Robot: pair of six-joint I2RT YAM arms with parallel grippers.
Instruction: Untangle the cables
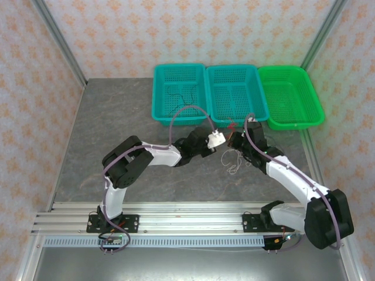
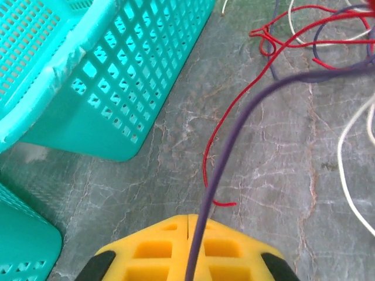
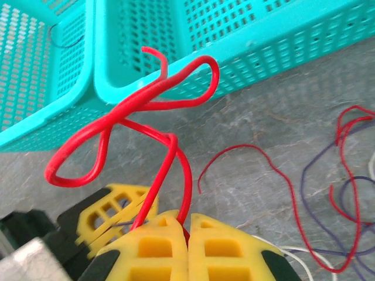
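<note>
Right jaws are pressed together, pinching the red wire [image 3: 140, 99]; left jaws are likewise shut on the dark wire [image 2: 233, 130]. Recommend drawing the two held ends apart slowly and low, watching the snarl with the white wire [image 2: 341, 167] on the table [image 2: 275, 193] for tightening. Both arms reach forward, wrists nearly meeting mid-table, just short of the teal baskets [image 1: 176, 119]

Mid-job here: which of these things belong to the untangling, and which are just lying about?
In the job: red wire, shut in the right gripper; dark wire, shut in the left gripper; white wire on the table.
Lying about: left teal basket, middle teal basket, green basket.
</note>
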